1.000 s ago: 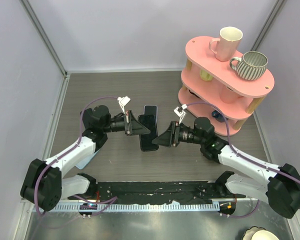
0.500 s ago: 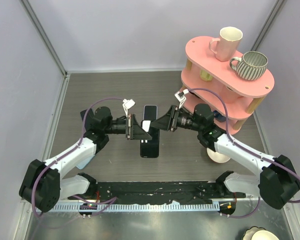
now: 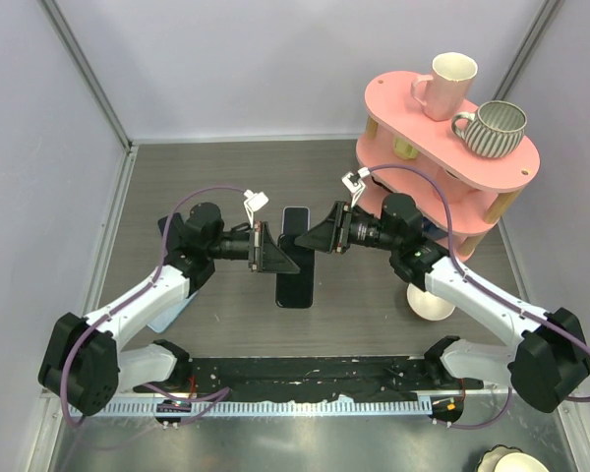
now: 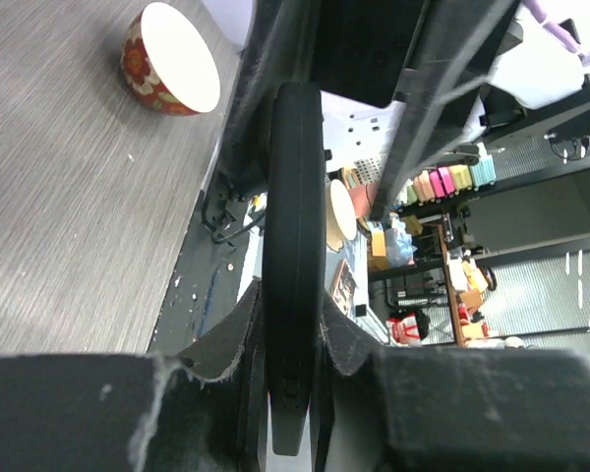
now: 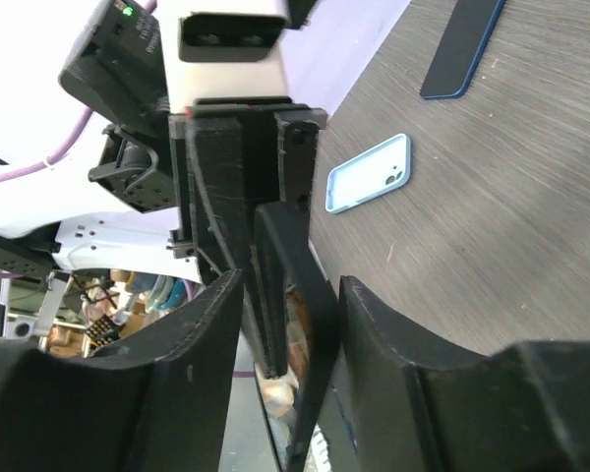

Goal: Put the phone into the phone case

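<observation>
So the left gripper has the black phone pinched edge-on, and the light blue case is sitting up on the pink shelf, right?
Not quite. The left gripper does pinch the black phone edge-on, but the light blue case lies flat on the table, not on the pink shelf. The right wrist view shows it plainly.

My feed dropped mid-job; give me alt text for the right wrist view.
The right gripper, open, straddles a black phone held edge-on by the left gripper. Beyond, on the grey table, lie a light blue phone case and, farther off, a dark blue-edged slab.
</observation>
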Robot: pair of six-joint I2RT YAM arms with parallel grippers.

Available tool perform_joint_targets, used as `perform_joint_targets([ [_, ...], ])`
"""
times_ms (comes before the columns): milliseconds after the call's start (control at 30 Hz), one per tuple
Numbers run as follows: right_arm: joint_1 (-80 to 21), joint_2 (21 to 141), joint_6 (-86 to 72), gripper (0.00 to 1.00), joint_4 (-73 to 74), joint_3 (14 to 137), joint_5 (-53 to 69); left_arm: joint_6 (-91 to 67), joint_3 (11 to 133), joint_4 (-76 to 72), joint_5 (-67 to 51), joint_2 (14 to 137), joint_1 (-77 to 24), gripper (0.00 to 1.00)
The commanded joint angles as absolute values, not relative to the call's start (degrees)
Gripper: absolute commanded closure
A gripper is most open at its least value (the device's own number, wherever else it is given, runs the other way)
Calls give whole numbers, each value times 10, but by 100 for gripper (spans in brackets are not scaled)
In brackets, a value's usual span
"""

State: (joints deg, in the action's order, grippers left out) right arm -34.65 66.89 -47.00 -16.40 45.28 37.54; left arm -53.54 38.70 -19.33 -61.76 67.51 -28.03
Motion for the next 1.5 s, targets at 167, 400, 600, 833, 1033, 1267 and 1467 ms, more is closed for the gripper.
perform_joint_targets([
  [167, -350, 639, -508, 55, -226, 464, 387, -533, 401, -167, -598, 674, -282, 100],
  [400, -350, 637, -515, 99, -249, 453, 396, -511, 404, -128, -585, 688, -282, 100],
  [600, -350, 620, -484, 46, -190, 464, 396, -514, 404, -149, -584, 681, -283, 100],
  [833, -350, 584, -556, 41, -292, 378, 409, -589, 381, -273, -574, 655, -283, 100],
  [1033, -352, 578, -601, 53, -359, 325, 414, -642, 379, -332, -565, 662, -283, 100],
  [1267, -367, 596, -613, 78, -403, 307, 410, -661, 368, -356, -561, 669, -283, 100],
  [1467, -370, 569, -535, 99, -317, 328, 386, -644, 361, -349, -565, 664, -283, 99],
])
